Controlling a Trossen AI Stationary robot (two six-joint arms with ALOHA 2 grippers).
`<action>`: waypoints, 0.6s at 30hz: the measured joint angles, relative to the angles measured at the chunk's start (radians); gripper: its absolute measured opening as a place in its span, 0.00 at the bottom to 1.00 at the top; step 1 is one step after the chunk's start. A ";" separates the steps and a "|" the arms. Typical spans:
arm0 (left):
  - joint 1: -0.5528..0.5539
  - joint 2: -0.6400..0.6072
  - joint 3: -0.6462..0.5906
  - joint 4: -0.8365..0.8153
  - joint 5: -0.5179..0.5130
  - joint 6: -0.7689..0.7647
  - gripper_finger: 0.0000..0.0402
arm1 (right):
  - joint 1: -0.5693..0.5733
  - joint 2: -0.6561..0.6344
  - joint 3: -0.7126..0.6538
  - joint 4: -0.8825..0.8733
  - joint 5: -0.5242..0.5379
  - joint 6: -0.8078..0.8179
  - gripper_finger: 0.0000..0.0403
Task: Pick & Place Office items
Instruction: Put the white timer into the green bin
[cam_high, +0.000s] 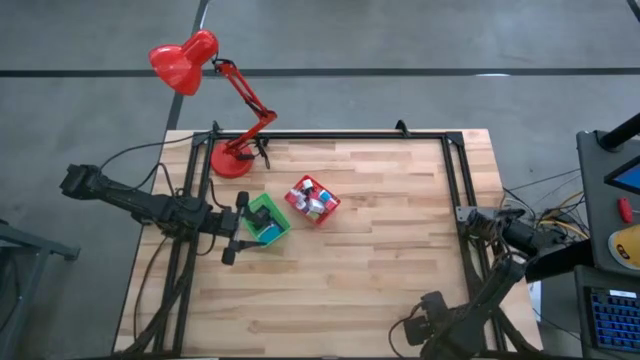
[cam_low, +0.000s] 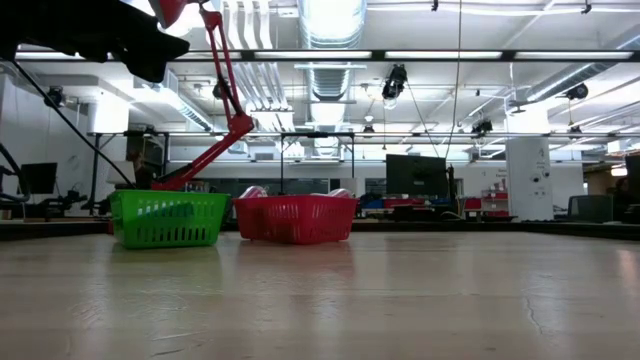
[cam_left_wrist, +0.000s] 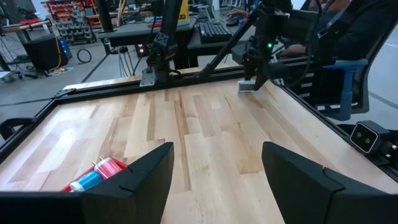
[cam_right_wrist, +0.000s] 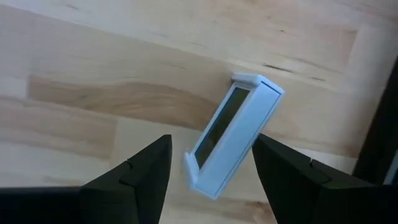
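Two dark jointed arms, black angular fingers, trailing cables

- A grey concrete floor, crossed by dark seam lines, is seen around the light wooden bench.
- A red desk lamp is stood at the bench's far left corner.
- An open ceiling with long strip lights and a silver duct is shown in the low view.
- Dark monitors and shelving are seen beyond the bench.
- A blue office chair is placed beside the bench.
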 joint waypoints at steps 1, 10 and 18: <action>0.000 0.000 0.000 0.000 0.000 0.000 0.62 | -0.001 0.008 0.000 0.001 0.000 0.000 0.54; 0.000 0.000 0.000 0.000 0.000 0.000 0.62 | -0.006 0.028 0.000 0.010 -0.001 0.000 0.54; 0.000 0.000 0.000 0.000 0.000 0.000 0.62 | -0.014 0.019 0.000 0.022 0.003 -0.001 0.51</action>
